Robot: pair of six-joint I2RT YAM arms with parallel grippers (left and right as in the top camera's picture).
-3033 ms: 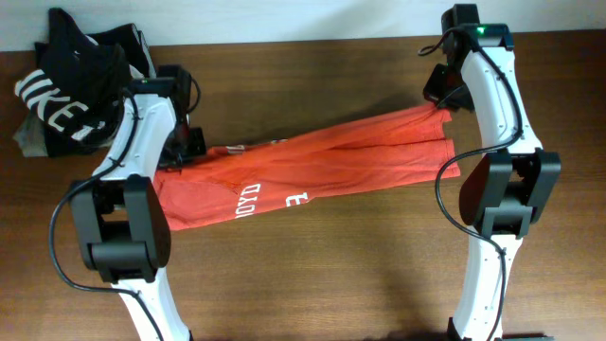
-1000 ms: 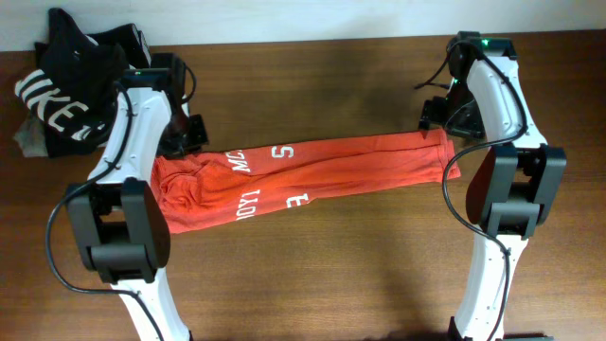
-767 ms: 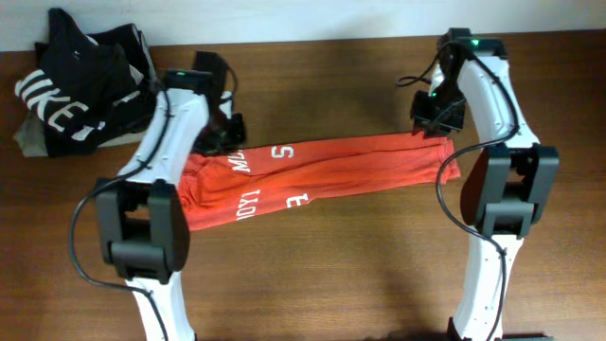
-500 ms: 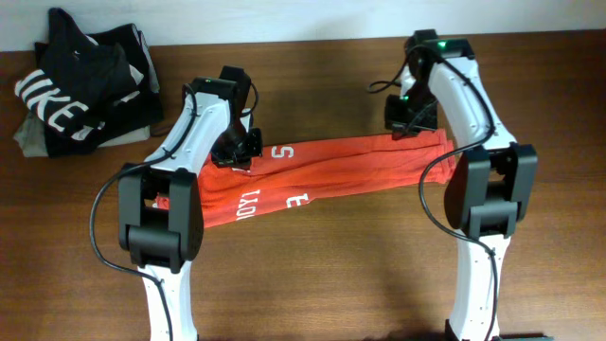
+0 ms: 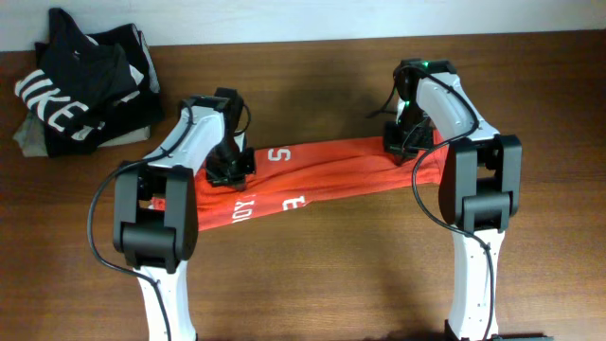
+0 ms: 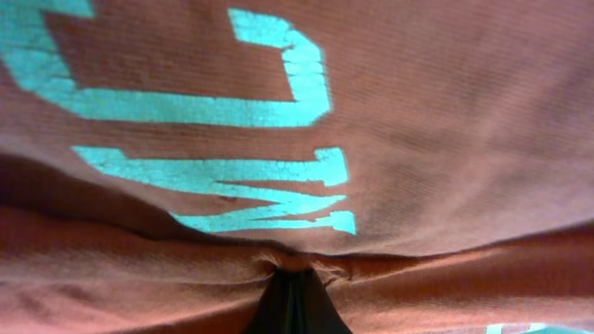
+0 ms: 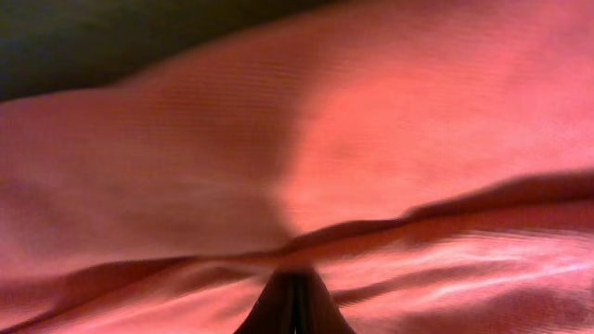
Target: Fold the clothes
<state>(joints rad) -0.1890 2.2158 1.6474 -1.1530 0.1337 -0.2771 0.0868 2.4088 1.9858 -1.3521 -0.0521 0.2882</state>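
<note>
The red-orange T-shirt (image 5: 327, 175) lies in a long folded band across the middle of the table, white lettering facing up. My left gripper (image 5: 230, 166) is shut on a fold in the middle of the band's width, near its left end; in the left wrist view the cloth (image 6: 418, 139) fills the frame and bunches at the closed fingertips (image 6: 295, 295). My right gripper (image 5: 400, 142) is shut on a fold in the middle of the band's width, near the right end; in the right wrist view blurred red cloth (image 7: 371, 139) pinches at the closed fingertips (image 7: 294, 301).
A pile with a black shirt with white letters (image 5: 66, 90) over a grey-olive garment (image 5: 28, 140) sits at the far left back corner. The brown wooden table (image 5: 312, 275) runs in front of the shirt.
Both grippers have moved inward toward each other along the shirt, taking a new hold of the cloth. The shirt's band is narrower than before, but about as long.
</note>
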